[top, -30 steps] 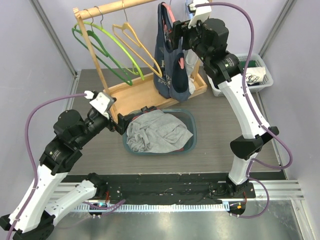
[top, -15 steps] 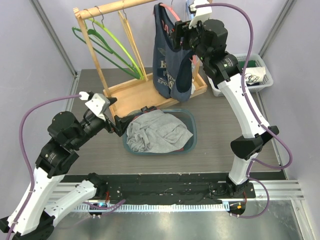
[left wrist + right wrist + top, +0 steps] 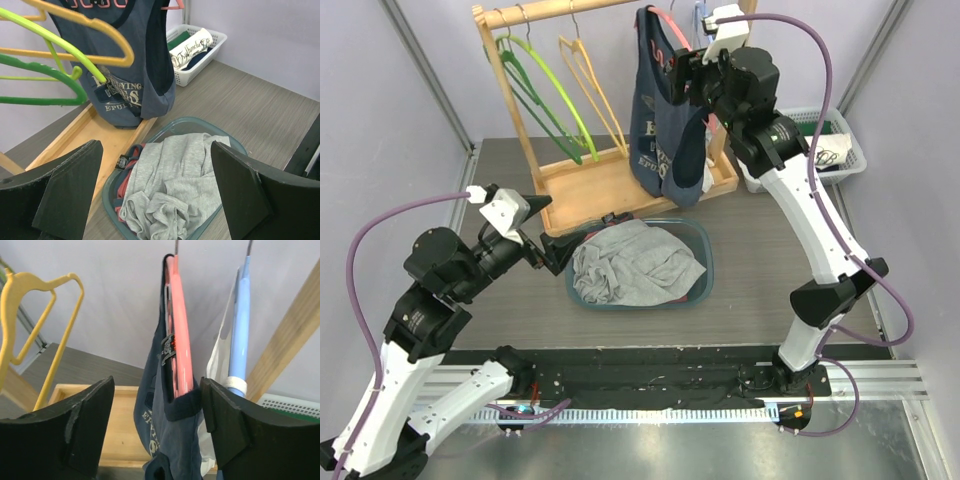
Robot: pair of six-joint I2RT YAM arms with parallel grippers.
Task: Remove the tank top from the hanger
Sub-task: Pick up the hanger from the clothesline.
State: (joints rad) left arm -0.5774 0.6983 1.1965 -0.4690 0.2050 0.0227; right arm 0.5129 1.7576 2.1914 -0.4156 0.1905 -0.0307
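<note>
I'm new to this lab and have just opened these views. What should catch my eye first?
A navy tank top hangs on a pink hanger at the right end of the wooden rack, with the right claw open on either side of its strap. Below it, a teal basin holds crumpled grey clothes, and the left claw is open beside the basin's left edge.

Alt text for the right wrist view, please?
A navy tank top hangs on a pink hanger, seen between the open jaws, not gripped. An empty yellow hanger hangs to the left, a blue hanger to the right.
</note>
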